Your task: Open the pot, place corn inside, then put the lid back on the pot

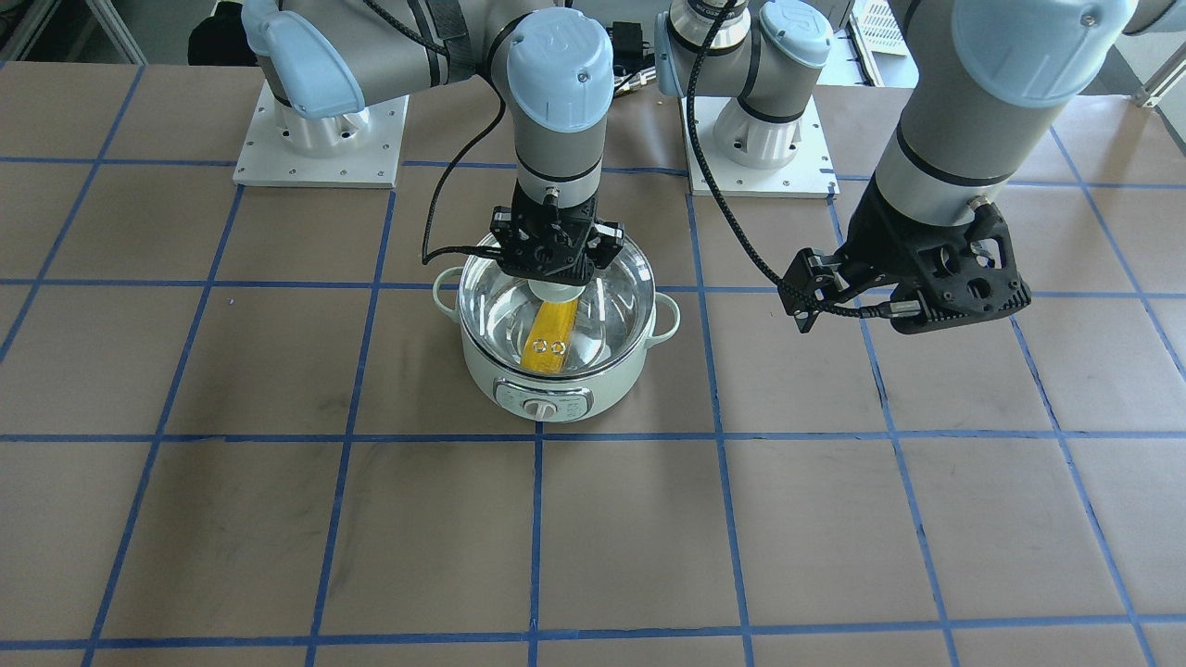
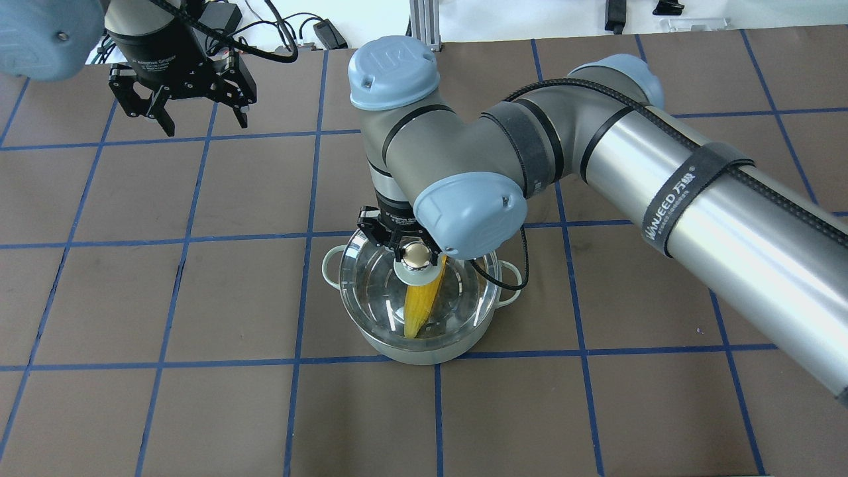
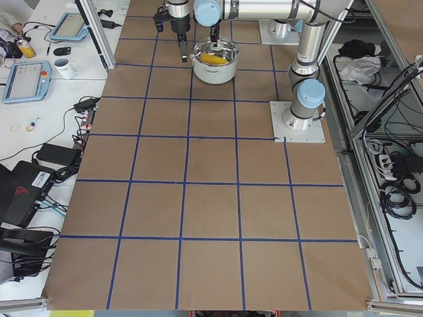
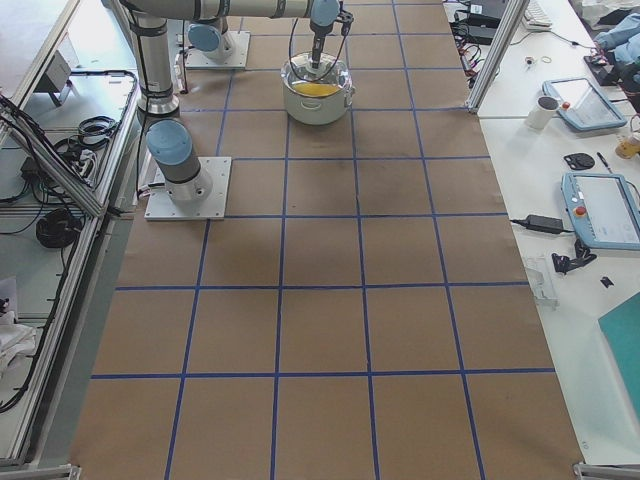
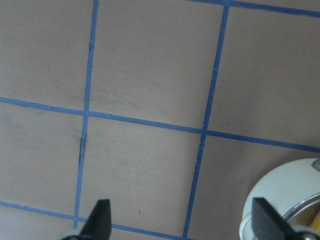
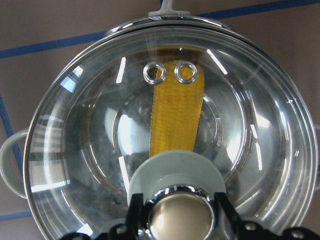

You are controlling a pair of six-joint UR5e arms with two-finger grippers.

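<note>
The pale mint-green pot (image 1: 519, 380) stands mid-table, also in the overhead view (image 2: 424, 351). The yellow corn (image 1: 551, 333) lies inside it, seen through the glass in the overhead view (image 2: 421, 308) and the right wrist view (image 6: 175, 120). The clear glass lid (image 1: 616, 296) sits over the pot's rim, its two vent holes above the corn (image 6: 170, 72). My right gripper (image 6: 180, 215) is shut on the lid's knob from above (image 2: 411, 255). My left gripper (image 2: 202, 122) is open and empty, high and well off to the pot's side (image 5: 182, 220).
The brown table (image 1: 278, 537) carries a grid of blue tape lines. The two arm base plates (image 1: 320, 139) stand behind the pot. Side benches with tablets, a mug and cables (image 3: 39, 72) lie beyond the table's edge.
</note>
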